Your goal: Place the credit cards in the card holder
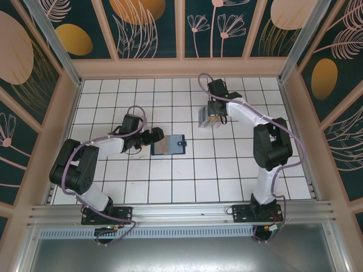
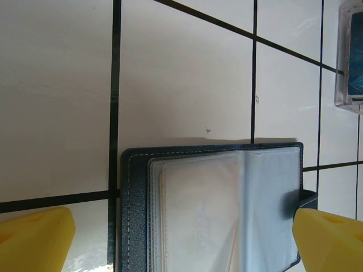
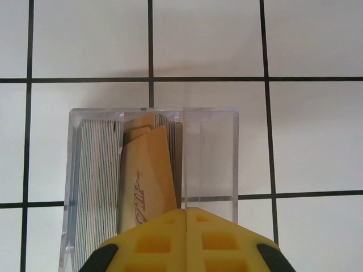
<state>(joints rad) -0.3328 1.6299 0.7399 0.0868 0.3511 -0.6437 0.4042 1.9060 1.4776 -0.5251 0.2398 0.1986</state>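
The card holder (image 1: 169, 144) lies open on the tiles, navy outside, with clear sleeves inside (image 2: 266, 192). A pale beige card (image 2: 198, 215) shows through the sleeve on its left half. My left gripper (image 1: 157, 136) is open at the holder's left edge, its yellow fingers (image 2: 34, 238) either side of the holder with nothing held. The other credit cards (image 1: 213, 120) stand on edge in a clear plastic tray (image 3: 210, 153): a grey stack (image 3: 99, 181) and an orange card (image 3: 148, 175) leaning across. My right gripper (image 3: 186, 214) is shut just over the tray; the orange card's lower end is hidden behind its left finger.
The tray (image 2: 349, 56) also appears at the top right of the left wrist view, about one tile from the holder. The floor is white tiles with black lines, walled by patterned panels (image 1: 181, 28) at the back and sides.
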